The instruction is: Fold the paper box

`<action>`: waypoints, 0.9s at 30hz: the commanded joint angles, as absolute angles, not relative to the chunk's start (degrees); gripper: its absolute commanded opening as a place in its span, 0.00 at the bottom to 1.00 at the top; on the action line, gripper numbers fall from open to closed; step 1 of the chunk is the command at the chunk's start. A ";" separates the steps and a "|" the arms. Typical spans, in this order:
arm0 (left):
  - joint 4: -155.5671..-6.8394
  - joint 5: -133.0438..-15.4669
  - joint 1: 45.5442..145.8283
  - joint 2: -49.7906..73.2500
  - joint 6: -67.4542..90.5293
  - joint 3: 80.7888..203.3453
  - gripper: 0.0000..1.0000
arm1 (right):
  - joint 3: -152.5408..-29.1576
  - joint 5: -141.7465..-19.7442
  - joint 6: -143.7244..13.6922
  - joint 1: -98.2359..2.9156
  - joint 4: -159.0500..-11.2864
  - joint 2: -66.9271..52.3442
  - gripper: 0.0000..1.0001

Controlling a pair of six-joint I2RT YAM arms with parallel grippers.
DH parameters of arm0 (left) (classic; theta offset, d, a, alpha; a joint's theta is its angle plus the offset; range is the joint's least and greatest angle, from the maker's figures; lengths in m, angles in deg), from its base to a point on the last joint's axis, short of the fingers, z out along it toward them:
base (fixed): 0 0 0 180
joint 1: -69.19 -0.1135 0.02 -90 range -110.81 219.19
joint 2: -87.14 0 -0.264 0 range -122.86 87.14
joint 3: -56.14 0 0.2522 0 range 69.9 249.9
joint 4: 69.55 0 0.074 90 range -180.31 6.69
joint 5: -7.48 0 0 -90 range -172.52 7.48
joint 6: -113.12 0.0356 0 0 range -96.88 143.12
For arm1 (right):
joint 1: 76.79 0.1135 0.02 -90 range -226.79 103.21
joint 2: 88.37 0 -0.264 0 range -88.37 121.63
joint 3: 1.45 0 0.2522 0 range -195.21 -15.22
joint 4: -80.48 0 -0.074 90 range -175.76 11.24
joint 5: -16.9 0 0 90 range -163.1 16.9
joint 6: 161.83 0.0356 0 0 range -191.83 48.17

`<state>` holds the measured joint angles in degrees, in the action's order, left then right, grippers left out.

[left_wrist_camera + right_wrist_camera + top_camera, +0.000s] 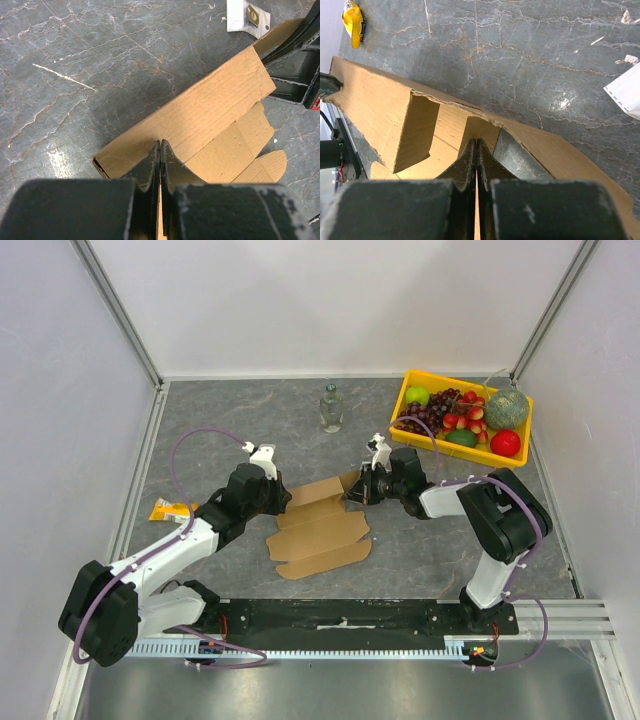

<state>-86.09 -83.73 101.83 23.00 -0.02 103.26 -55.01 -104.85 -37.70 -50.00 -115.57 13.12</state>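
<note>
The paper box (pixel 320 530) is a brown cardboard sheet lying mid-table, mostly flat, its far long panel tilted up. My left gripper (pixel 283 498) is shut, its tips on the left end of that panel (pixel 210 110); the left wrist view shows the tips (pixel 160 142) together over the cardboard. My right gripper (pixel 352 494) is shut at the panel's right end. In the right wrist view its tips (pixel 477 141) touch a small tab inside the raised wall (pixel 375 110), beside an upright end flap (pixel 415 130). Neither gripper clearly pinches the cardboard.
A yellow tray (pixel 402 405) of fruit stands at the back right. A glass bottle (pixel 331 408) stands behind the box. A yellow packet (pixel 170 509) lies at the left. White walls enclose the table on three sides.
</note>
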 commanded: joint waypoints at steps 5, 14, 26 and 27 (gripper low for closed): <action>-85.95 -83.31 102.06 22.01 -1.49 103.39 0.02 | -55.38 -105.80 -36.67 -48.49 -118.11 15.07 0.00; -85.94 -83.22 102.06 22.18 -1.40 103.21 0.02 | -56.35 -101.59 -37.11 -45.85 -116.88 17.09 0.00; -85.94 -83.31 102.06 22.10 -1.32 103.03 0.02 | -57.40 -94.91 -45.19 -44.97 -104.85 7.80 0.00; -86.03 -83.39 102.14 22.18 -1.32 103.12 0.02 | -57.75 -94.12 -46.16 -45.06 -102.92 6.04 0.01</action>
<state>-85.88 -83.69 101.85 22.69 -0.02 103.26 -56.27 -97.92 -41.13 -45.00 -110.06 12.77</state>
